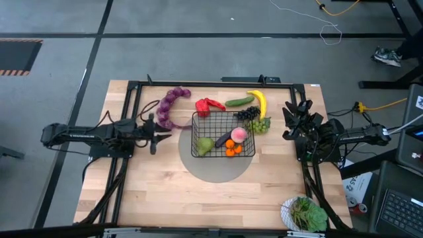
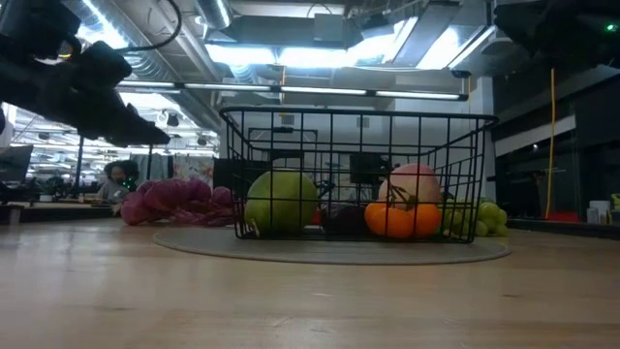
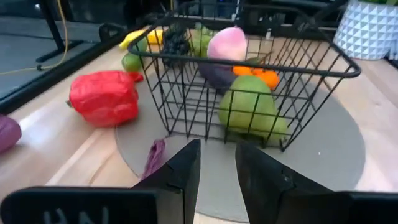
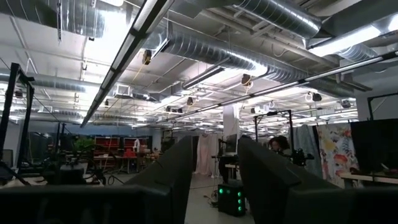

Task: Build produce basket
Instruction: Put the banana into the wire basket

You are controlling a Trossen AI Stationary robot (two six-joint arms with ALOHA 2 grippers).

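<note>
The basket (image 1: pixel 223 134) sits at the centre of the high view on the worktop (image 1: pixel 165 192), holding a pear (image 1: pixel 205 145), peach (image 1: pixel 238 135) and oranges (image 1: pixel 231 149). The left fingers (image 1: pixel 153 133), narrowly parted and empty, lie just left of it, near the purple onion string (image 1: pixel 169 106). The right fingers (image 1: pixel 289 121), also slightly apart and empty, wait at the frame's right.

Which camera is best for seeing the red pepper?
The left wrist view: the red pepper is big and unblocked, lying beside the basket. The high view shows it tiny, behind the basket. The low view doesn't clearly show it; the right wrist view sees only the room.
</note>
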